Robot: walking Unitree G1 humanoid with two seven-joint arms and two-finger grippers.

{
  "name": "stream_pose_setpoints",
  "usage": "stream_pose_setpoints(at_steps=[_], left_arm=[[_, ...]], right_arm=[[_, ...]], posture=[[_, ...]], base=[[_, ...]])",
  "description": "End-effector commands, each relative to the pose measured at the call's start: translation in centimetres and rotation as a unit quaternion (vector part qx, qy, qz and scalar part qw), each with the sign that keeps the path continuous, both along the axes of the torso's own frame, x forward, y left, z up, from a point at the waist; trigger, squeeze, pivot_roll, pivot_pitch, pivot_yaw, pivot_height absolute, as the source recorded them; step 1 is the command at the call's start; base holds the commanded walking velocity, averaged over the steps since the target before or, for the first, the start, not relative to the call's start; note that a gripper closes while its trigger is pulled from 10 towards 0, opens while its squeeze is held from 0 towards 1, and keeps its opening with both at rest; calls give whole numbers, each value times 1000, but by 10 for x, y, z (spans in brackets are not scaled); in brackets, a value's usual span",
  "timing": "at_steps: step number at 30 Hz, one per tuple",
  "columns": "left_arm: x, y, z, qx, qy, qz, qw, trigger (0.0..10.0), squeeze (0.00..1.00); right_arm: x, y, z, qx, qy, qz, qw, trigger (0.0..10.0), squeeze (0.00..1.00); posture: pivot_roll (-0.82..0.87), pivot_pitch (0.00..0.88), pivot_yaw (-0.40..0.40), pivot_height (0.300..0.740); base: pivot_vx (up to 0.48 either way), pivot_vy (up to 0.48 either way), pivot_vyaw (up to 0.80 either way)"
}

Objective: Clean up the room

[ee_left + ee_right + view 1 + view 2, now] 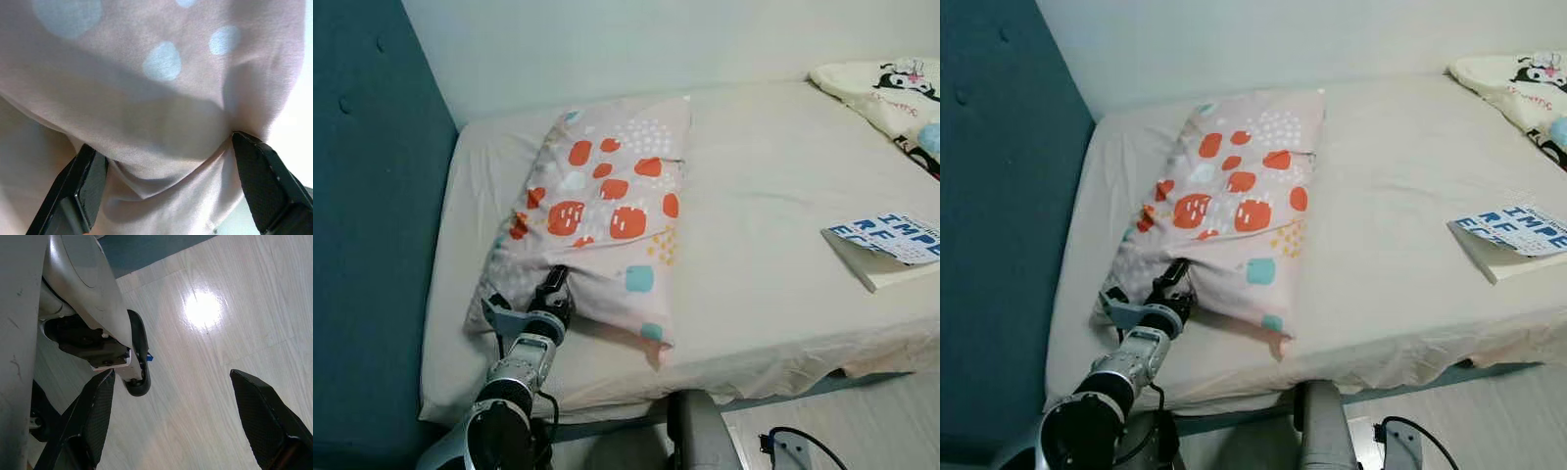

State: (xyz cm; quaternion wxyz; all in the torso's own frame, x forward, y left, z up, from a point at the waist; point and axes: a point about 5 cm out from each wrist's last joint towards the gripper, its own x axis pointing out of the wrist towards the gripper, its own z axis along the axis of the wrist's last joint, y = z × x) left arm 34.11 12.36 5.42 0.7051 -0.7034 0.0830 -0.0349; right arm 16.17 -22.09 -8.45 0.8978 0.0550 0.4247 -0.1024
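A pink pillow (607, 196) with orange, white and teal spots lies slantwise on the cream bed (773, 186), near the head end. My left gripper (553, 286) reaches up from below to the pillow's near edge. In the left wrist view its fingers (88, 188) stand wide apart, open, with the pillow's fabric (161, 122) bulging between them. My right gripper (181, 416) hangs open over the pale wooden floor (220, 333), nothing between its fingers.
A book (891, 247) with a blue-lettered cover lies at the bed's right front edge. A cartoon-print blanket (891, 93) sits at the far right corner. A teal padded headboard (372, 245) bounds the bed on the left. My own leg (83, 293) stands beside the right gripper.
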Motion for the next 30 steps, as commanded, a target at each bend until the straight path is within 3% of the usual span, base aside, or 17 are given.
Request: stream_pose_setpoints(at_steps=[1, 7, 12, 15, 21, 30], left_arm=[[-6, 1, -7, 11, -8, -3, 1000, 10000, 0], [-19, -12, -24, 44, 26, -26, 998, 10000, 0], [-22, -16, -25, 37, 22, -33, 999, 10000, 0], [-27, -27, -24, 27, -11, -72, 997, 10000, 0], [-41, -35, -41, 49, 20, -87, 995, 10000, 0], [-37, -56, -36, 87, 29, -99, 991, 10000, 0]], right_arm=[[-13, 9, -8, 16, 27, 14, 999, 10000, 0], [-12, 9, -7, 15, 26, 16, 999, 10000, 0], [-12, 9, -7, 15, 25, 16, 999, 10000, 0], [-11, 10, -7, 16, 26, 17, 999, 10000, 0], [-11, 12, -7, 18, 24, 19, 999, 10000, 0], [-13, 12, -8, 18, 24, 17, 999, 10000, 0]], posture=[[-90, 272, 11, 598], [-97, 270, 11, 598], [-98, 270, 11, 598], [-86, 263, 13, 598], [-93, 264, 13, 598], [-107, 278, 10, 598]], base=[[0, 0, 0], [0, 0, 0], [0, 0, 0], [0, 0, 0], [0, 0, 0], [0, 0, 0]])
